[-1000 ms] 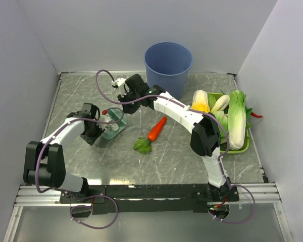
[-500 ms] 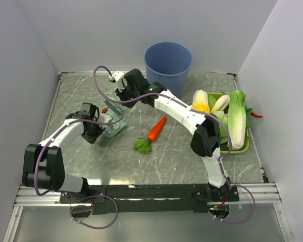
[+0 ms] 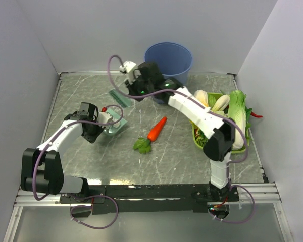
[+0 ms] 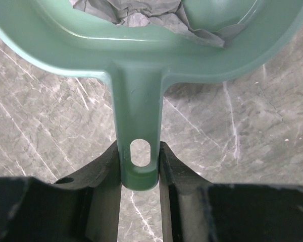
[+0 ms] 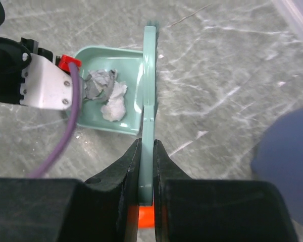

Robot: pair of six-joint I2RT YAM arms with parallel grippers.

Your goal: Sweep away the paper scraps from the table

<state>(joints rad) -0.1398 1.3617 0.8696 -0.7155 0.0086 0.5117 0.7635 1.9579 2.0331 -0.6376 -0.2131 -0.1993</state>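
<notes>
1. Pinched narrow on the handle of the dustpan (image 4: 139,93) by the left claw (image 4: 138,154), both fingers hard against the stem beside its hanging hole. Probably gripped that far back to keep the pan level and its mouth free.
2. Lying inside that pan: the paper scraps (image 5: 107,93), grey and white crumples bunched toward the back wall, already off the desk (image 3: 76,96). Possibly one red bit at the pan's 10 o'clock corner in the right wrist view, though hard to tell from part of the left wrist.
3. Closed tight on the brush (image 5: 148,85) by the right claw (image 5: 145,146), with the handle squeezed edge-on between the fingers. Held apart from the pan at its 12 o'clock in the overhead view, seemingly to leave the pan's path open.
4. No loose scraps to be made out on the bare marble from above, so judged close to the emptying stage.
5. For room: the blue bin (image 3: 168,60) at 12 o'clock against the back edge, the carrot (image 3: 156,129) near the pan at its 3 o'clock, the green tray (image 3: 244,146) well apart at the desk's 3 o'clock.
6. Open marble between pan and bin, yet crossed by the right arm. Worth minding the side wall at 9 o'clock, and any tilt of the pan that could spill its load.
</notes>
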